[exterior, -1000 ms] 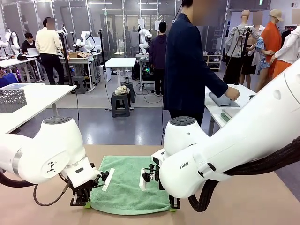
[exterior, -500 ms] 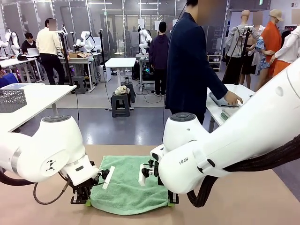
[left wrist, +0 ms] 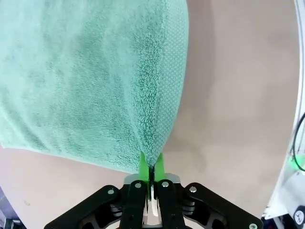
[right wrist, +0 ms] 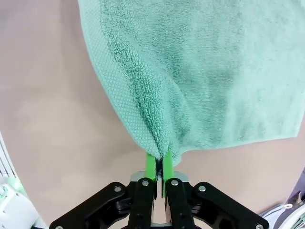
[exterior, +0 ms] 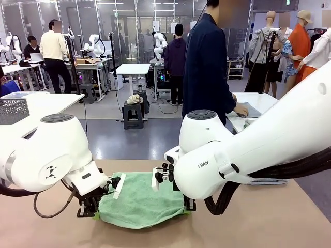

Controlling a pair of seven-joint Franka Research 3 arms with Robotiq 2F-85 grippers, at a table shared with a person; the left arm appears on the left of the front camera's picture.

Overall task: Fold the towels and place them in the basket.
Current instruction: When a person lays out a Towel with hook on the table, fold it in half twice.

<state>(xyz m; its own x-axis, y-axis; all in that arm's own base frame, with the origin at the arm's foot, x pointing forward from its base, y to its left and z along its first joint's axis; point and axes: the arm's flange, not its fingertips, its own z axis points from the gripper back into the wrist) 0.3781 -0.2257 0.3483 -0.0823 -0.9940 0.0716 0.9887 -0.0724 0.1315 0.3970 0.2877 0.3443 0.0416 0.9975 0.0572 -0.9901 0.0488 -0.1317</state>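
Since the earlier frame, both arms have been raised slightly and the near edge of the green terry towel (exterior: 139, 201) has been lifted off the tan table (exterior: 269, 222). The person in a dark jacket (exterior: 207, 67) has turned further toward the white side table (exterior: 235, 123).

The left end effector (exterior: 94, 213) is pressed together on the towel's near left corner. In the left wrist view the green pads (left wrist: 143, 164) are seen pinching the hemmed corner (left wrist: 155, 152). The right end effector (exterior: 189, 208) is likewise clamped on the near right corner, with the pads (right wrist: 150, 164) closed on the fabric (right wrist: 162, 143).

The towel lies in the middle of the table between the two arms. Its held edge runs left to right and hangs slack between the two grips. The far part is laid flat on the table, pointing away toward the person. The towel looks wider across than deep, but with foreshortening the long axis cannot be told for certain.

A dark grey mesh basket (exterior: 13, 109) is seen on a white table far left, well apart from the towel. The person's hand (exterior: 240, 109) is rested on a grey folded cloth (exterior: 254, 109) on the side table.
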